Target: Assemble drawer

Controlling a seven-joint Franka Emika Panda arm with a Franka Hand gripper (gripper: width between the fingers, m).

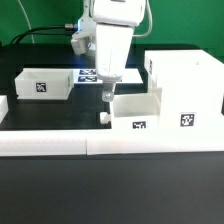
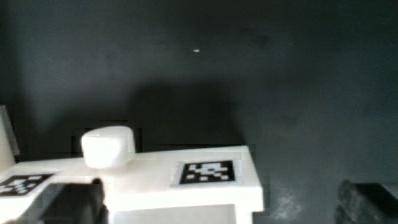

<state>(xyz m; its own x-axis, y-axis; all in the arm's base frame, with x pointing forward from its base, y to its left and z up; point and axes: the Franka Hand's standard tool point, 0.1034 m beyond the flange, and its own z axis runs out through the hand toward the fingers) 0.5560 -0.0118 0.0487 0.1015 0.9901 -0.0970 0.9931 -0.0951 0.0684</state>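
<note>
A small white tray [image 1: 135,112] with a knob [image 1: 102,117] and a square marker stands at the table's front middle. My gripper [image 1: 107,92] hangs just over its knob end. In the wrist view part of the tray's knob face [image 2: 178,185] with one marker lies between my fingers. The gripper [image 2: 217,205] is open, with a gap between the tray and one finger [image 2: 370,200]. The tall box housing [image 1: 185,85] stands at the exterior view's right, touching the tray. A second tray [image 1: 45,83] sits at the left.
The marker board [image 1: 88,74] lies flat behind my gripper. A long low white border wall [image 1: 60,145] runs along the table's front edge. Black table surface [image 2: 214,70] lies beyond the tray.
</note>
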